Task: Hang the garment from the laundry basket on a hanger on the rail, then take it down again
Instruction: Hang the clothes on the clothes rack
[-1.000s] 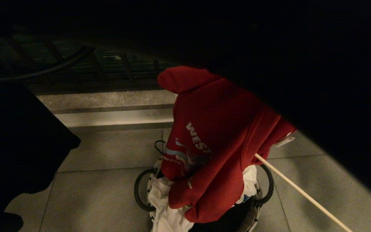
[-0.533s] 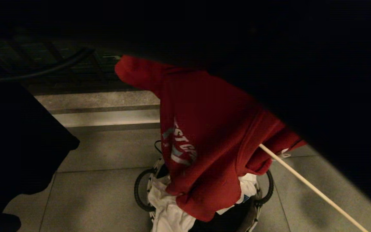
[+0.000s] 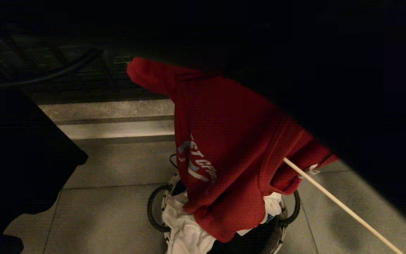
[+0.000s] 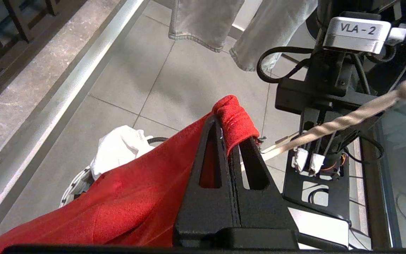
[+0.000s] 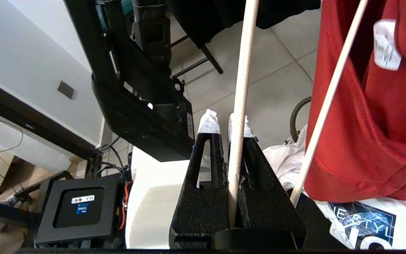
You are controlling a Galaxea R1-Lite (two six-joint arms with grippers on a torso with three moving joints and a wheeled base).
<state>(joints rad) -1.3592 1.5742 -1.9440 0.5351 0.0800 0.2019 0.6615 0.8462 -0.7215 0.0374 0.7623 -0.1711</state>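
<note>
While the left hand [image 4: 232, 141] pinches the garment [image 3: 231, 148], the right hand [image 5: 226, 123] clamps the hanger [image 5: 240, 88] beside it.

laundry basket [image 3: 153, 208] mostly under garment [image 3: 231, 148]; hanger [image 3: 344, 208] cut off at edge

Floor [image 3: 118, 211]: large pale grey tiles with thin dark joints. Along its far edge runs a raised stone step [image 3: 111, 107] with a pale metal strip below it. Laundry basket [image 3: 153, 211] stands directly on the tiles, near the middle of the head view; round, patterned rim, thin black loop handles out to each side. Left wrist view: same tiles, the step running alongside the basket.
</note>
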